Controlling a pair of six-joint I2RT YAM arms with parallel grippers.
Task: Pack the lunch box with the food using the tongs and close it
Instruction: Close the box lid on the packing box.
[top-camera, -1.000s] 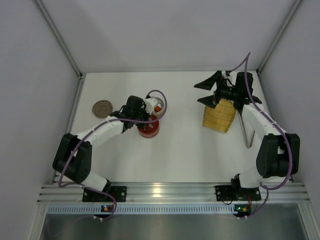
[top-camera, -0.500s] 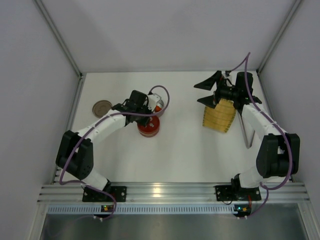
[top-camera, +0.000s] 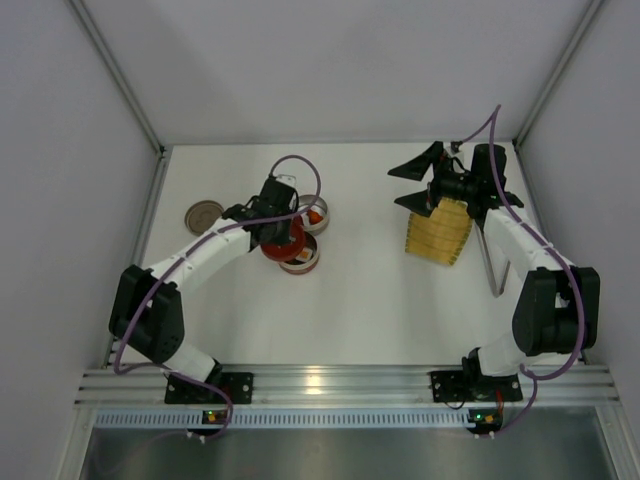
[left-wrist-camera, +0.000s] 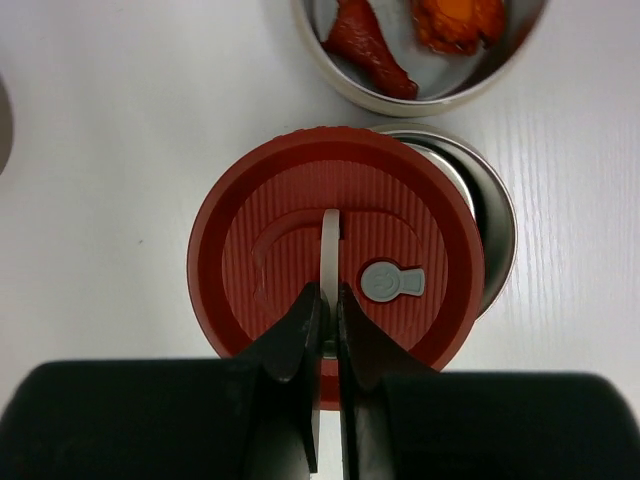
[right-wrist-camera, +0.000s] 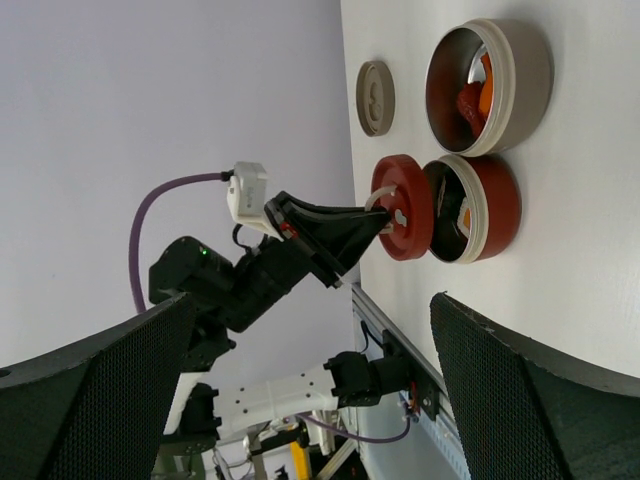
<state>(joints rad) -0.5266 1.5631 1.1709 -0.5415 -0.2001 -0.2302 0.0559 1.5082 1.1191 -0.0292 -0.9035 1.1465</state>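
Lunch-box lid (left-wrist-camera: 385, 245) hangs, handle (left-wrist-camera: 330, 240) pinched in left tool (left-wrist-camera: 328, 295).

Bright, even, diffuse light; soft faint shadows; mild glare on aluminium rail (top-camera: 316, 378)

A white table (top-camera: 380, 300) fills the middle of my overhead view, evenly lit. Plain pale grey walls close it in: a left wall (top-camera: 60, 200), a back wall (top-camera: 340, 70) across the top and a right wall (top-camera: 600, 170). Metal corner strips (top-camera: 115, 75) slant in from both upper corners. An aluminium rail (top-camera: 340, 380) spans the bottom, with a bright glint at its centre.
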